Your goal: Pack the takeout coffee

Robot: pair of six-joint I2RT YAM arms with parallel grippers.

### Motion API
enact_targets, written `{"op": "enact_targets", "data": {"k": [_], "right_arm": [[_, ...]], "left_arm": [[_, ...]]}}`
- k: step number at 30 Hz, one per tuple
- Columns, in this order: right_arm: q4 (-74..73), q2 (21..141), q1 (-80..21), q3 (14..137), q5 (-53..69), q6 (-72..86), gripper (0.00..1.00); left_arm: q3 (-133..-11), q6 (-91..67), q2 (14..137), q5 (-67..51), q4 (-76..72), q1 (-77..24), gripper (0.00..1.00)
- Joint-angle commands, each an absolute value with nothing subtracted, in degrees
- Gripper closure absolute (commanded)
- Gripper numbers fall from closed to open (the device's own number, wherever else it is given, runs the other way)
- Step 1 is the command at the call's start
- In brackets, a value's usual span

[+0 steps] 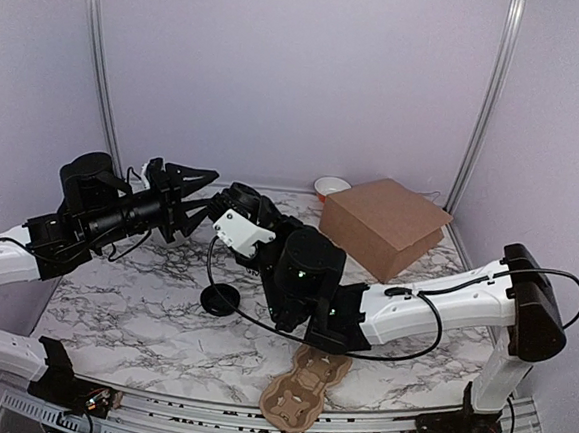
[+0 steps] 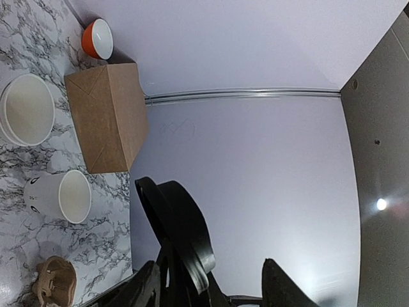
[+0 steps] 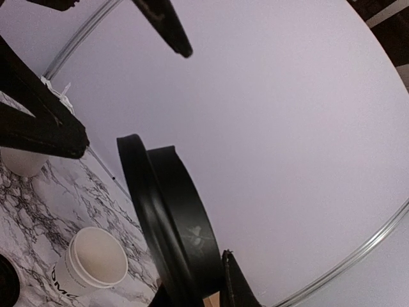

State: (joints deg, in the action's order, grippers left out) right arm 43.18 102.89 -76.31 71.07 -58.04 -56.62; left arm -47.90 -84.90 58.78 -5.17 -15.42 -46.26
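right gripper (image 3: 198, 289): my clamp's on the lid (image 3: 172, 217), edge-up
left gripper (image 2: 211, 268): slack, just short of it
cup (image 3: 96, 262): below, open

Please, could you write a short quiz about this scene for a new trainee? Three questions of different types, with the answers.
1. True or false: the paper cup with black lettering already carries a lid.
2. Whose fingers clamp the black lid? A) the left gripper B) the right gripper C) neither
3. Short answer: what lies on the table nearest the arm bases?

Key: 1. False, the cup stands open. 2. B. 3. The cardboard cup carrier.
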Motion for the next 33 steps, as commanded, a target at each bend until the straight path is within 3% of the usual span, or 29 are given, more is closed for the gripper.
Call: {"op": "enact_targets", "data": {"k": [1, 11, 25, 33], "right_arm": [[50.7, 103.9, -77.3, 71.8, -59.7, -63.1, 0.95], [52.2, 104.6, -78.4, 71.6, -60.2, -65.3, 0.94], [54.3, 104.7, -78.5, 70.0, -60.5, -66.5, 0.89], [55.0, 104.6, -78.5, 69.4, -60.6, -66.5, 0.79]], "left_arm": [[-47.9, -86.5, 60.6, -6.5, -20.0, -46.8, 0.46], [-47.4, -88.6, 63.8, -7.5, -24.6, -47.4, 0.55], [-46.1, -90.0, 64.4, -6.9, -27.2, -47.5, 0.84], [-45.4, -90.4, 64.7, -7.0, -29.2, -47.5, 0.99]]}}
